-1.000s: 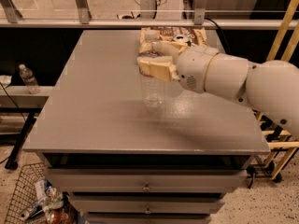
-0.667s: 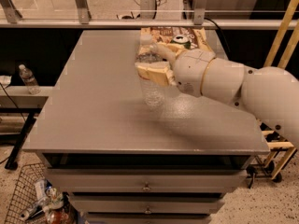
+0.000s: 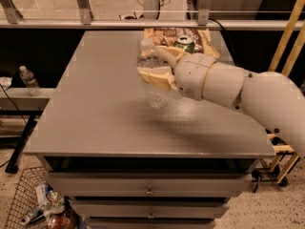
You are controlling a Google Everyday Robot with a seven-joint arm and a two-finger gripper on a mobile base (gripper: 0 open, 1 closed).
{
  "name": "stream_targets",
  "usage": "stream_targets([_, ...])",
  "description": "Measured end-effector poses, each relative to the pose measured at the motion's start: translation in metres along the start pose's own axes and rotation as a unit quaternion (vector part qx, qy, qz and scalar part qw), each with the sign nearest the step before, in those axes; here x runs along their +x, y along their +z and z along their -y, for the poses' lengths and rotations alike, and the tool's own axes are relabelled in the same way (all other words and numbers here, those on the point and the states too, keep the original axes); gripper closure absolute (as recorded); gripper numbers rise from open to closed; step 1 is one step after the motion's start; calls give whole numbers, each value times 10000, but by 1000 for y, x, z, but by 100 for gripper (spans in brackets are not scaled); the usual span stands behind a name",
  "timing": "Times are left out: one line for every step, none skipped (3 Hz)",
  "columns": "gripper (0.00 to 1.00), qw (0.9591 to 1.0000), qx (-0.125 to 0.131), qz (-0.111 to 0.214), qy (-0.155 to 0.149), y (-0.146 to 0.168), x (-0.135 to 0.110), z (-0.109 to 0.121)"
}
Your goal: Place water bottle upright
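Observation:
The water bottle is a clear ribbed plastic bottle with a white cap. It leans slightly to the left on the grey table, near its middle. My gripper is around the bottle's upper half, one tan finger in front and one behind it, near the cap. The label band is hidden by the fingers. My white arm reaches in from the right.
A green drink can stands on a brown snack bag at the back of the table, just behind my wrist. A smaller clear bottle stands on a shelf to the far left. A wire basket sits on the floor at lower left.
The gripper has shifted slightly down. The bottle now leans slightly to the left between the fingers.

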State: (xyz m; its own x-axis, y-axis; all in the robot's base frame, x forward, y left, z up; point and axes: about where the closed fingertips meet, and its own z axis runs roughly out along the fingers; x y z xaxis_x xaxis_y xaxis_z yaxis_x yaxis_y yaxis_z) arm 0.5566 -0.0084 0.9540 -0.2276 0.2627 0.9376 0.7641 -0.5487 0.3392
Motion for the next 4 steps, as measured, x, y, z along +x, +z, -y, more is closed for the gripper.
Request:
stream_targets([100, 9999, 33, -47, 131, 0, -2, -2])
stream_targets([100, 9996, 38, -95, 260, -3, -2, -3])
stream_targets([100, 9996, 38, -97, 268, -4, -2, -3])
stream_targets([100, 9978, 29, -76, 653, -9, -10, -9])
